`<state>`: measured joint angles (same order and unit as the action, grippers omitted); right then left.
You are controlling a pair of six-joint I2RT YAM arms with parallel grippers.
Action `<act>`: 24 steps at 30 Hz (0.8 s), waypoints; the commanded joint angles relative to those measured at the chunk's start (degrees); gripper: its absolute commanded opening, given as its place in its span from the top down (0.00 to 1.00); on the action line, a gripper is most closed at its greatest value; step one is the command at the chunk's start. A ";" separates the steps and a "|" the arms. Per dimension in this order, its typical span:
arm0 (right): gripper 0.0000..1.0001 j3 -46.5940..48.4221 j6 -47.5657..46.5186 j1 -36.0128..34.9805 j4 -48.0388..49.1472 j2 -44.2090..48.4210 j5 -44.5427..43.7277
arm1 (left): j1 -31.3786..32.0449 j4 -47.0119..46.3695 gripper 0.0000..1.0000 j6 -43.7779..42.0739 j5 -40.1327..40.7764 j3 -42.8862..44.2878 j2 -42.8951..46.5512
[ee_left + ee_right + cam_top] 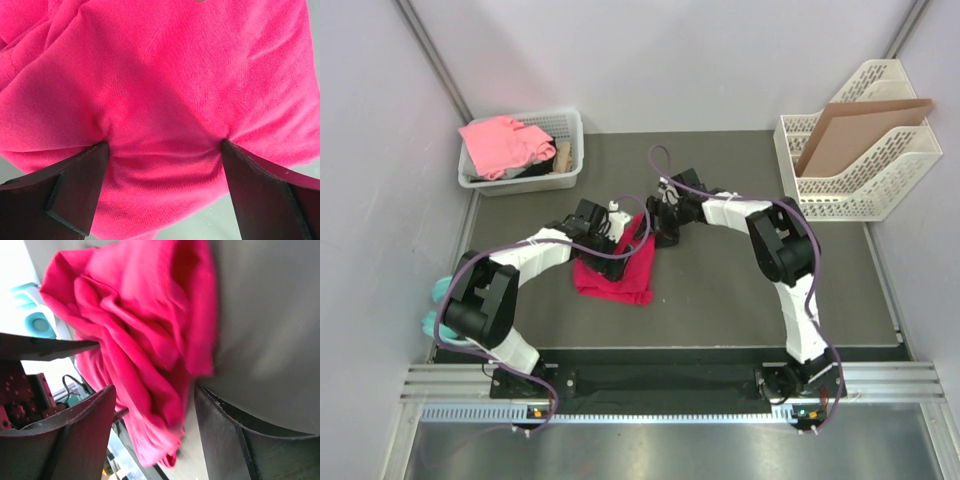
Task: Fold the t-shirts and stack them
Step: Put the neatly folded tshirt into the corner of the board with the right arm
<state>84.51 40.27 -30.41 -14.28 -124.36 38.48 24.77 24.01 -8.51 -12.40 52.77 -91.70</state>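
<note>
Near-right of the white basket point(576, 136), on the dark table point(740, 290), the crimson t-shirt point(615, 270) lies partly folded in a compact packet. Its edge farthest from the arm bases rises to a peak between the two grippers.

Left gripper point(165, 150): it is at the side of the packet closer to the basket. The fingers point(75, 190) bite into the cloth from either side, with a bulge gathered between them and creases running out from each tip, but it is wide open and not pinching the shirt.

Right gripper point(155, 390): it is at the peak, on the side of the packet away from the basket. Its fingers stand apart, and loose folds of the crimson shirt hang into the gap without being clamped. The wrist view is blurred, so contact with the pads cannot be confirmed.

Salmon-pink t-shirt point(500, 143): it is inside the basket, bunched, and draped over the rim on the side away from the crimson shirt — well apart from both grippers.

Other items: teal headphones point(438, 292) sit nearer the arm bases than the basket, off the table edge beside the left arm. A white file rack point(880, 190) holding a brown cardboard sheet point(855, 125) stands far right of the basket, across the table.
</note>
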 commanded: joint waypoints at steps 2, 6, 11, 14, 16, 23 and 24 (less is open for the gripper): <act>0.34 6.19 -1.07 -2.80 -0.04 -6.24 0.54 | 0.01 1.30 0.01 -0.27 -2.80 -1.01 -0.41; 0.30 8.04 -1.34 -4.21 -0.39 -8.88 1.25 | 0.01 2.36 0.01 -0.28 -2.89 0.05 -0.94; 0.35 6.90 0.07 -5.88 1.80 -9.77 2.65 | 0.01 2.53 0.01 -0.19 -4.12 0.22 -0.23; 0.49 5.93 1.65 -6.85 3.74 -10.20 3.09 | -0.08 2.71 0.01 -0.36 -3.86 0.49 -0.23; 0.56 6.19 2.18 -7.29 4.43 -10.99 4.05 | 0.01 3.06 0.01 -0.45 -3.94 0.40 -0.06; 0.83 5.75 2.62 -7.65 3.65 -12.05 4.94 | -0.16 4.90 0.01 -1.68 -1.93 1.72 2.31; 0.89 5.58 1.92 -7.29 2.95 -11.53 4.59 | -0.25 5.69 0.01 -2.12 -1.05 2.85 2.93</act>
<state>91.79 43.72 -36.60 -8.73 -133.82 44.69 24.71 25.32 -9.30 -12.99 53.25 -91.53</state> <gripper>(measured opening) 0.209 0.991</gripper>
